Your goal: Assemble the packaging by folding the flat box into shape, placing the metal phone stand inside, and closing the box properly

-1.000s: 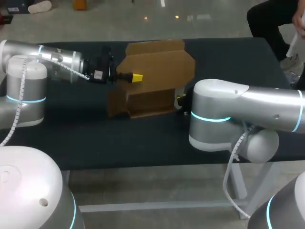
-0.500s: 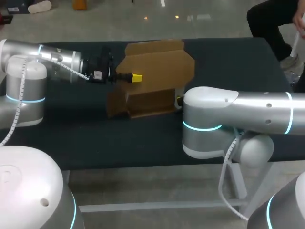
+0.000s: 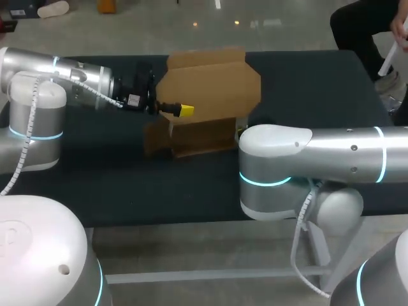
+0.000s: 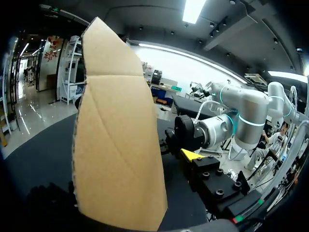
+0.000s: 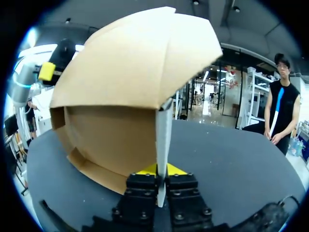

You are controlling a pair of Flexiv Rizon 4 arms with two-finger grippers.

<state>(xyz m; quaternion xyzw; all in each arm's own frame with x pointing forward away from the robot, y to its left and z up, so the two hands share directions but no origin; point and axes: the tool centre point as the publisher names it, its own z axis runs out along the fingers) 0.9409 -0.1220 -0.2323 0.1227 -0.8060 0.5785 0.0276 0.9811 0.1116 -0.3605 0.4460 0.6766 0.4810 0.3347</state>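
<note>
A brown cardboard box point(image 3: 204, 95) stands part-folded at the middle of the dark table, its big lid flap raised over the lower body. My left gripper point(image 3: 185, 110) is against the box's left side, level with the fold under the lid; in the left wrist view the flap point(image 4: 116, 145) fills the space ahead. My right gripper point(image 5: 161, 170) is shut on the thin edge of a side flap point(image 5: 162, 130) at the box's right side, with the lid point(image 5: 130, 67) hanging over it. From above it point(image 3: 241, 133) is nearly hidden behind my right arm. No phone stand shows.
The dark table point(image 3: 127, 185) has bare surface in front of the box and to both sides. My right arm's elbow point(image 3: 274, 166) lies low over the table, just in front and to the right of the box.
My right arm's elbow has swung left towards the box. The left gripper's yellow tip has shifted slightly nearer and lower along the box's side. The box has barely moved.
</note>
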